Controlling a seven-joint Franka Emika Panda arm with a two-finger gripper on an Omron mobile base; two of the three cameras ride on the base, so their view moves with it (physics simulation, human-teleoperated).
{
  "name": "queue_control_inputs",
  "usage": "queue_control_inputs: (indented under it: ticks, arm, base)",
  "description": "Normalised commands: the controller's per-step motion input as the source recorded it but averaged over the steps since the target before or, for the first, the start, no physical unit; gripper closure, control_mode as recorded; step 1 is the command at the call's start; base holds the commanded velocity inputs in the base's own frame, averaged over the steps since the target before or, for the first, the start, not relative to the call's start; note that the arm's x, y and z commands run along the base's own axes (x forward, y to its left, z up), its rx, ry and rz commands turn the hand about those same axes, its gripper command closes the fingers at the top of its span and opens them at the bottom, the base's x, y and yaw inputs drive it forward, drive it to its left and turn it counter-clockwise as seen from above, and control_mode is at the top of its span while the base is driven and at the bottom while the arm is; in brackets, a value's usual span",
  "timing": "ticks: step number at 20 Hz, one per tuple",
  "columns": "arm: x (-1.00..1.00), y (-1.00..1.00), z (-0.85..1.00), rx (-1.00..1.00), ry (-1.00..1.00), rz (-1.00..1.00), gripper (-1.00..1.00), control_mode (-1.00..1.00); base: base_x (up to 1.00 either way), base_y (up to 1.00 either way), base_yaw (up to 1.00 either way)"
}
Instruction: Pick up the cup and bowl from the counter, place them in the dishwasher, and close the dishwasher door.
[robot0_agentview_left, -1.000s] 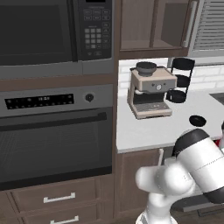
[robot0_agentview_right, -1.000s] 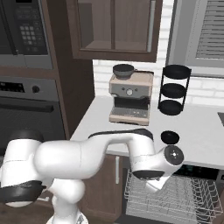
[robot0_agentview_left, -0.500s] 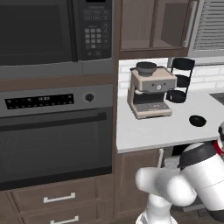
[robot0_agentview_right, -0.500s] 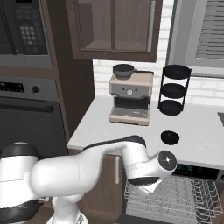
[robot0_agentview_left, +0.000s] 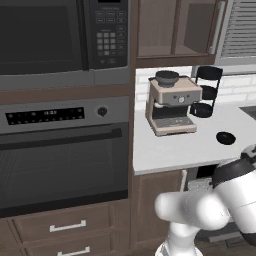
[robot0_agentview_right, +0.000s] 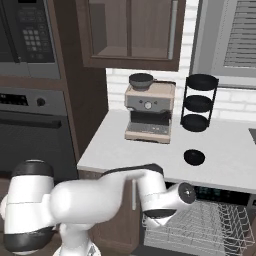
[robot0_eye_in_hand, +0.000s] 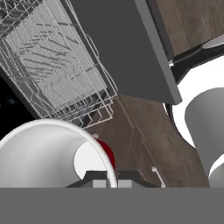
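The cup (robot0_eye_in_hand: 43, 157) fills the lower left of the hand view, with a pale inside and rim and a sliver of red wall. My gripper (robot0_eye_in_hand: 108, 178) is shut on its rim. Beyond it are the dishwasher's grey wire rack (robot0_eye_in_hand: 52, 65) and the dropped-open dark grey dishwasher door (robot0_eye_in_hand: 127, 48). In the right base view my wrist (robot0_agentview_right: 180, 195) hangs low in front of the pulled-out rack (robot0_agentview_right: 215, 227), under the dark strip with teal lights (robot0_agentview_right: 220, 192). The small black bowl (robot0_agentview_left: 225, 137) (robot0_agentview_right: 194, 157) sits on the counter (robot0_agentview_left: 175, 150) (robot0_agentview_right: 150, 150).
A coffee machine (robot0_agentview_left: 172, 102) (robot0_agentview_right: 149, 112) and a black tiered stand (robot0_agentview_left: 206, 92) (robot0_agentview_right: 198, 102) stand at the back of the counter. The black oven (robot0_agentview_left: 60, 160) and microwave (robot0_agentview_left: 50, 35) are to the left. Brown wood floor (robot0_eye_in_hand: 131, 140) lies below the cup.
The arm has moved slightly lower in front of the dishwasher rack, carrying the cup. The bowl has stayed in place.
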Motion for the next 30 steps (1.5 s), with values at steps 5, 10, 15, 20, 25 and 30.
queue_control_inputs:
  ticks: [5,10,15,20,25,30]
  arm:
    - [0.26,0.17,-0.37,0.19,0.05,0.00,1.00,-1.00]
    - [0.31,0.07,-0.30,0.18,0.00,-0.04,1.00,-1.00]
    - [0.16,0.00,-0.32,0.15,0.00,-0.13,1.00,-1.00]
    - [0.17,0.00,-0.35,0.09,0.00,-0.19,1.00,-1.00]
    - [0.29,0.00,-0.27,0.09,0.00,-0.18,1.00,-1.00]
    - [0.22,0.00,-0.26,0.07,0.04,-0.16,1.00,-1.00]
  base:
    - [0.00,0.00,0.00]
    - [0.00,0.00,0.00]
    - [0.00,0.00,0.00]
    - [0.00,0.00,0.00]
    - [0.00,0.00,0.00]
    - [0.00,0.00,0.00]
